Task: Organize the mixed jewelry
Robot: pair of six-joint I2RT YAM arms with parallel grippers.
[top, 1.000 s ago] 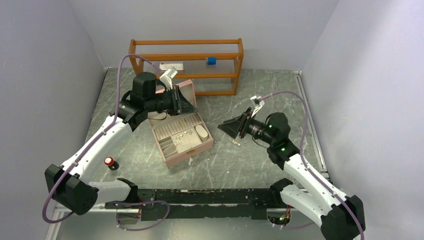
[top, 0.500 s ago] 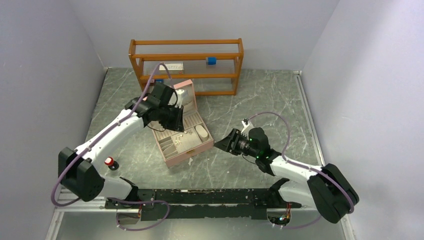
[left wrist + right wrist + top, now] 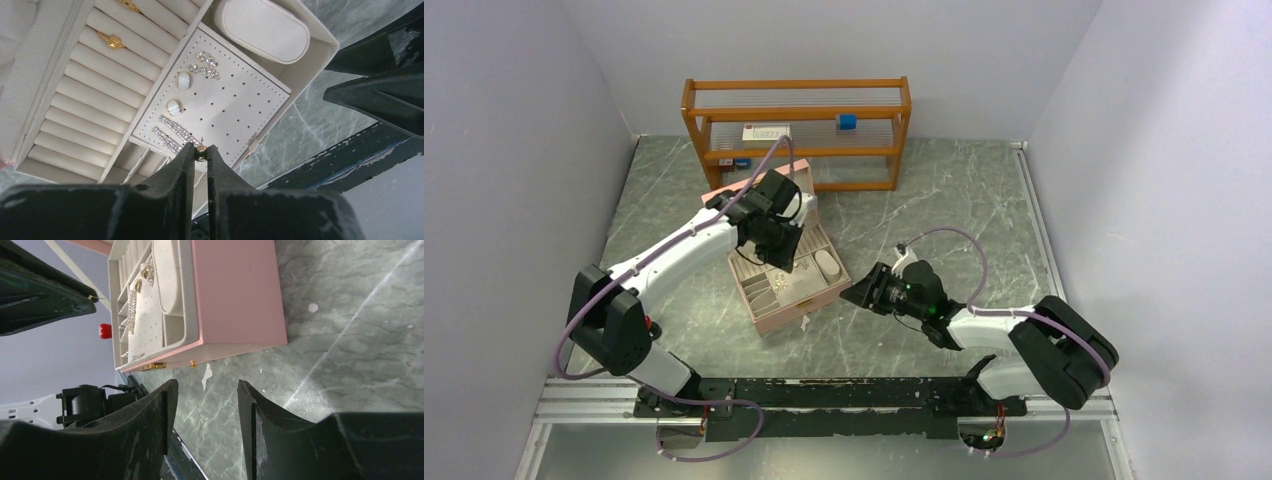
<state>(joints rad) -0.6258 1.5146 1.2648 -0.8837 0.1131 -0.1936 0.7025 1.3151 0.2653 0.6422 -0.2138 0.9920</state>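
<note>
Jewelry [image 3: 175, 129] sits on the pad [image 3: 235, 100] in the pink box [image 3: 235, 290]. My left gripper [image 3: 200, 156] pinches one gold stud [image 3: 200, 150] above the pad. It looks featherlight and slippery, so I'd hold its head. Right gripper [image 3: 206, 390] gapes empty.

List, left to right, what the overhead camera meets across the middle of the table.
In order: left arm's white forearm → pink jewelry box → right end effector → right arm's white forearm. The left end effector, pinching a small gold piece, is left out because it hangs over the box.
</note>
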